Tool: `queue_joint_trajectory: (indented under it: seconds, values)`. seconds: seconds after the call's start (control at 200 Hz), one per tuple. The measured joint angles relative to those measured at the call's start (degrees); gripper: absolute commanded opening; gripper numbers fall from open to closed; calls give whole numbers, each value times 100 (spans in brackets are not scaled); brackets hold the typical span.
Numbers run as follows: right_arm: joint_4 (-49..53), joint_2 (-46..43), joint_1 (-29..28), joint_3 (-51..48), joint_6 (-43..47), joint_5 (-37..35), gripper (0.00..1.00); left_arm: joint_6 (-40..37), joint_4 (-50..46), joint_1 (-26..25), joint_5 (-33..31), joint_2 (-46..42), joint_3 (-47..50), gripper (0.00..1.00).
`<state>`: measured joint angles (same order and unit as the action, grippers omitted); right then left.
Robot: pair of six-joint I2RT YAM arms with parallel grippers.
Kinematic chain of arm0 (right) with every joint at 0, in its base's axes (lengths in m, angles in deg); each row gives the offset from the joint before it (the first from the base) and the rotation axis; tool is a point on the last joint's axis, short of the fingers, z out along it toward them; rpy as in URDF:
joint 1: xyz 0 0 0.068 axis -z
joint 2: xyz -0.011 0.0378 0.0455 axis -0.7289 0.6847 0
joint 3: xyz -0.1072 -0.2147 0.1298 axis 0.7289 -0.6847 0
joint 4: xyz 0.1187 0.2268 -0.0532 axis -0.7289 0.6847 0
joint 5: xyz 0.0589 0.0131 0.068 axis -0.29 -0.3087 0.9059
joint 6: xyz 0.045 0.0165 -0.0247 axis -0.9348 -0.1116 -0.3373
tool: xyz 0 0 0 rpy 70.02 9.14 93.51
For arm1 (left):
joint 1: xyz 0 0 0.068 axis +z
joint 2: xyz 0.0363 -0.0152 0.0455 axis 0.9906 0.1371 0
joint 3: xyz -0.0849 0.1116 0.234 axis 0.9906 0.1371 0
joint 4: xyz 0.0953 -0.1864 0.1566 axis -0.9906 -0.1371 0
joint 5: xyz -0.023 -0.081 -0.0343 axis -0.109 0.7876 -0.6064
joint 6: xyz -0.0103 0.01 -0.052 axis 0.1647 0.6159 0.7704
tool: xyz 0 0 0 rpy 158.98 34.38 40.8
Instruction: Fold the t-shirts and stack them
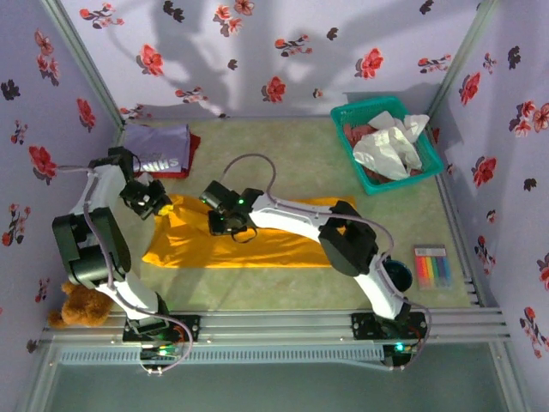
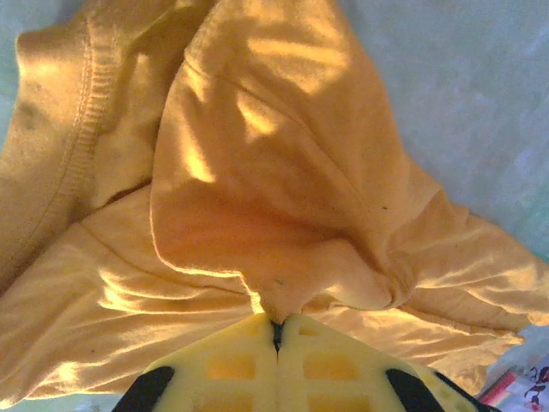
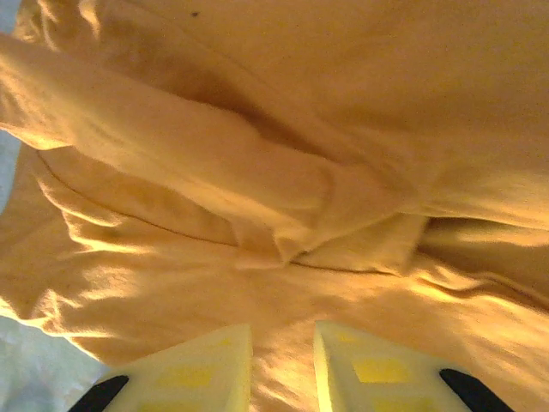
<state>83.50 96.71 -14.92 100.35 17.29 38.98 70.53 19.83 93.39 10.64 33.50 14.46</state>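
Orange shirt fold, halfway-ish
Left end effector is pinching the edge; right end effector is narrow, can't tell if it's gripping. I'd lift both evenly.

The top external camera sits high behind the arm bases and looks down and forward over the whole table, with the near edge at the bottom. Each wrist camera looks along its own fingers, past the left gripper and the right gripper. Both are very near the orange-yellow t-shirt, which all three views share.
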Motion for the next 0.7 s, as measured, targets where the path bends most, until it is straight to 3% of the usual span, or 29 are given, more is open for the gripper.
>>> queue_joint_trajectory:
  seconds: [0.7]
  values:
    - [826, 1355, -17, 1580, 157, 2, 24, 0, 48, 0, 120, 155, -7, 0]
